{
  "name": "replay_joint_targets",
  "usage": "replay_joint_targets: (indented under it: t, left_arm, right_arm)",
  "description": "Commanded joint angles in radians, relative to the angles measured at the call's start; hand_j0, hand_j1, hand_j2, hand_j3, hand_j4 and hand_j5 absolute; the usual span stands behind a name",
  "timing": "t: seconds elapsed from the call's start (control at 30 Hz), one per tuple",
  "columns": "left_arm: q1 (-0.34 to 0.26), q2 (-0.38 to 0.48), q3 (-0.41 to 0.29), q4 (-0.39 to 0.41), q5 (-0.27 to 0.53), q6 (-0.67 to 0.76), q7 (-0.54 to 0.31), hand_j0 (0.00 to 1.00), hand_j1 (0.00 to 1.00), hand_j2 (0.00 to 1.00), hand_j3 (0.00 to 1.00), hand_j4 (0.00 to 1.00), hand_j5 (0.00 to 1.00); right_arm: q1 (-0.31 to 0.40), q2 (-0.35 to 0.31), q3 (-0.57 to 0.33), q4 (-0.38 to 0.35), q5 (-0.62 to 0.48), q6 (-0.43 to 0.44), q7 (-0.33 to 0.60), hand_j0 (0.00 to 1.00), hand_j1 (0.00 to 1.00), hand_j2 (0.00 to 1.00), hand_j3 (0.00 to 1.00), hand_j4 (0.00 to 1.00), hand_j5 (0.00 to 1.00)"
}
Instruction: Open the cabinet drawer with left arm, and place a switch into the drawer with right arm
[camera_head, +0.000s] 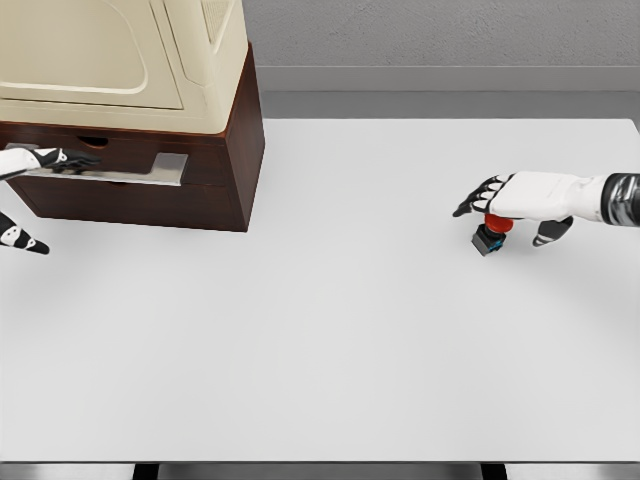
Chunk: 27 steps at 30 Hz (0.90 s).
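No legible text, labels, brands, numbers or signs on any surface in the head view; nothing to record

One cabinet (150, 120), one switch (490, 232), two robot hands (505, 195).

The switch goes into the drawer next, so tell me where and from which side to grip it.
Grip the switch around its dark, blocky base, coming down from above. It stands upright on the white table, red cap on top, base down. The right hand hovers directly over it, fingers spread, so closing thumb and fingers across the base's flat sides looks most secure; the rounded cap would likely slip.
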Motion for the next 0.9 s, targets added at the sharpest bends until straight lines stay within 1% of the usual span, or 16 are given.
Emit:
replay_joint_targets:
  t: [0.0, 0.3, 0.6, 0.87]
  left_arm:
    - [0.000, 0.002, -0.001, 0.004, -0.018, 0.001, 0.000, 1.00, 1.00, 1.00, 1.00, 1.00, 1.00]
    - [0.020, 0.002, -0.003, -0.006, -0.023, -0.030, 0.000, 1.00, 1.00, 1.00, 1.00, 1.00, 1.00]
    - [0.051, 0.014, -0.003, -0.007, -0.021, -0.113, 0.000, 1.00, 1.00, 1.00, 1.00, 1.00, 1.00]
    - [0.077, 0.052, -0.004, -0.021, -0.020, -0.180, 0.000, 1.00, 1.00, 1.00, 1.00, 1.00, 1.00]
  right_arm:
    - [0.000, 0.001, -0.001, -0.002, -0.003, 0.002, 0.000, 1.00, 1.00, 1.00, 1.00, 1.00, 1.00]
    - [-0.002, 0.001, -0.001, -0.007, -0.004, 0.002, 0.000, 1.00, 1.00, 1.00, 1.00, 1.00, 1.00]
    - [-0.005, -0.002, -0.001, -0.008, -0.004, 0.002, 0.000, 1.00, 1.00, 1.00, 1.00, 1.00, 1.00]
    - [-0.005, -0.004, -0.001, -0.008, -0.004, 0.002, 0.000, 1.00, 1.00, 1.00, 1.00, 1.00, 1.00]
